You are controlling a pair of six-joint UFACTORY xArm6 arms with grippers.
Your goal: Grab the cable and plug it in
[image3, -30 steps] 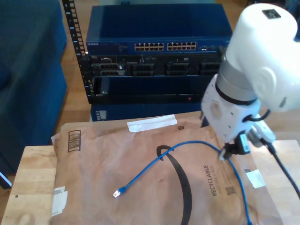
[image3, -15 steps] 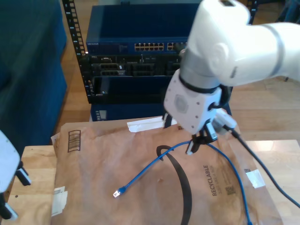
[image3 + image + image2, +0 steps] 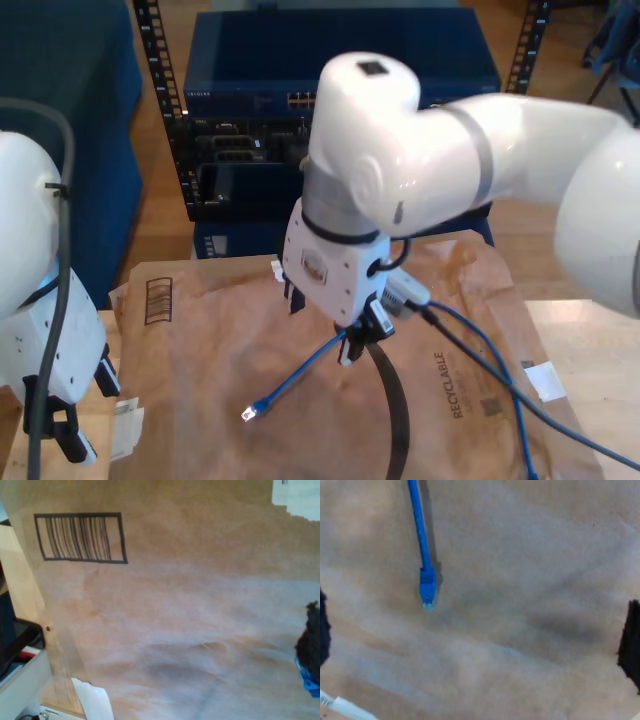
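Second arm: swung in from the exterior view's right over the last second; now poised above the middle of the brown paper mailer (image 3: 200, 350).
My second tool (image 3: 350, 348): dark fingers (image 3: 630, 650) spread wide apart, nothing between them, hanging just above the cable (image 3: 300, 375).
Cable: bright blue, flat on the mailer and unmoved; clear-tipped plug (image 3: 427, 592) lying free below the tool, nearer one finger than the other.
My first tool (image 3: 68, 435): newly arrived at the exterior view's left, beside the mailer's printed barcode (image 3: 80, 537) near the table (image 3: 590, 340) edge; fingers spread wide apart.
Meaning: approach looks nearly finished, grasp not yet made; descent onto the cable near the plug judged next, with the rack's ports (image 3: 240, 150) well beyond both tools.
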